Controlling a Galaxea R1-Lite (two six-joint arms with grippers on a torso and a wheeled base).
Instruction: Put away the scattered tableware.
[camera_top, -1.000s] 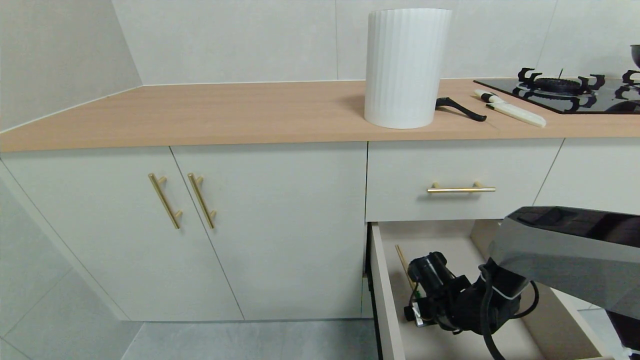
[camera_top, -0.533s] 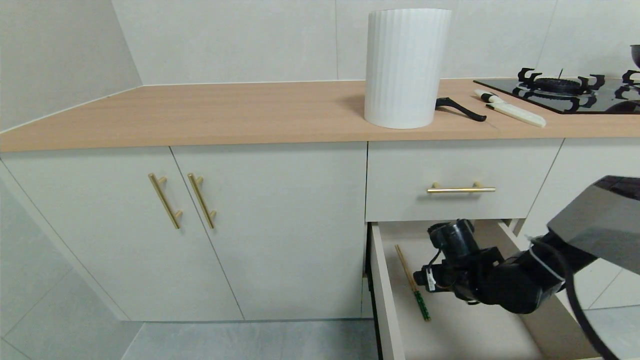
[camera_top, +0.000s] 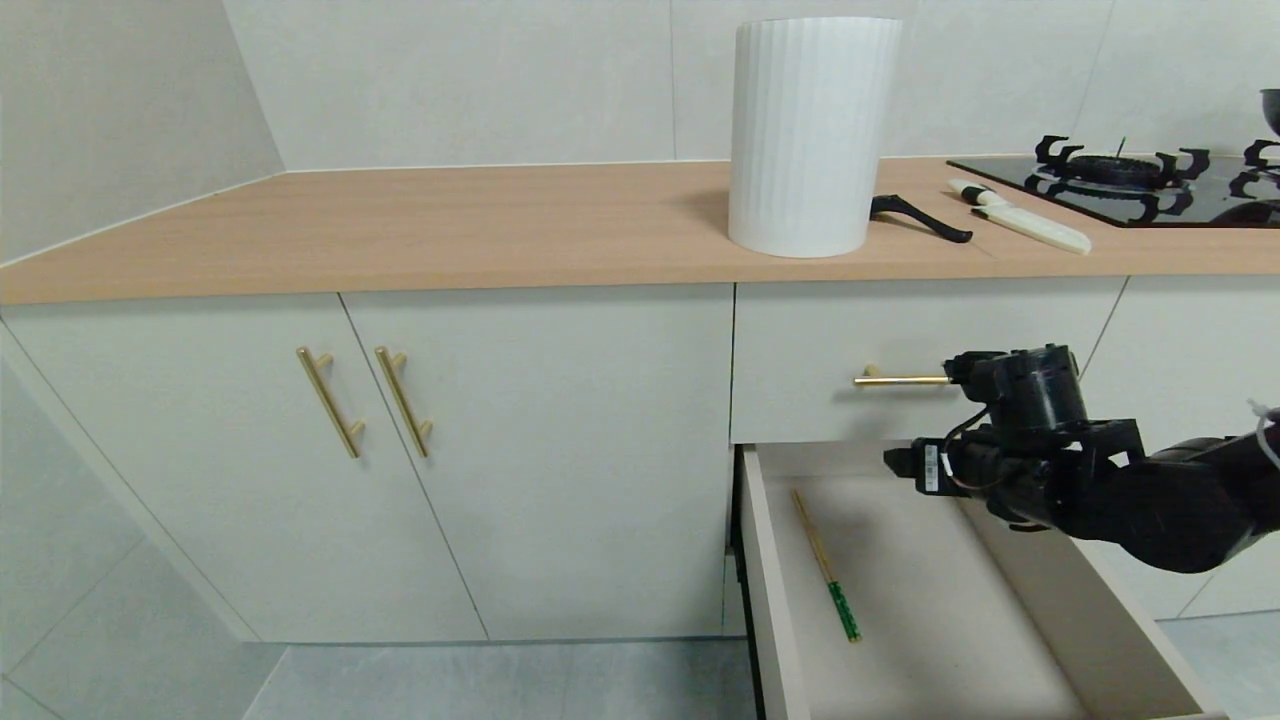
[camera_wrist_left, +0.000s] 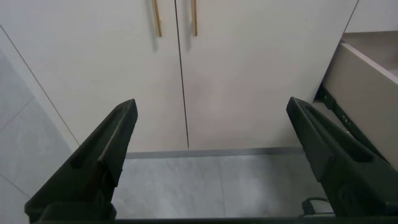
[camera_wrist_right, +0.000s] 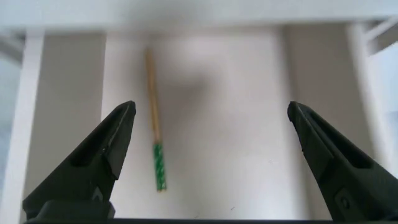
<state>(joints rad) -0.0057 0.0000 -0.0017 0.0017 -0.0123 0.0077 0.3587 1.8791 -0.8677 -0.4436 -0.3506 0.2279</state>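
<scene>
Pulls right end effector up out of the open drawer, jaws spread and empty. Leaves chopsticks flat on the drawer floor by its left wall, so one item looks stowed. Holds left end effector open near cupboard doors. Leaves knife and black-handled tool on wood worktop beside white canister.

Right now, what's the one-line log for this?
chopsticks: in open drawer | right gripper: open, above drawer | left gripper: open, facing cabinet doors
</scene>
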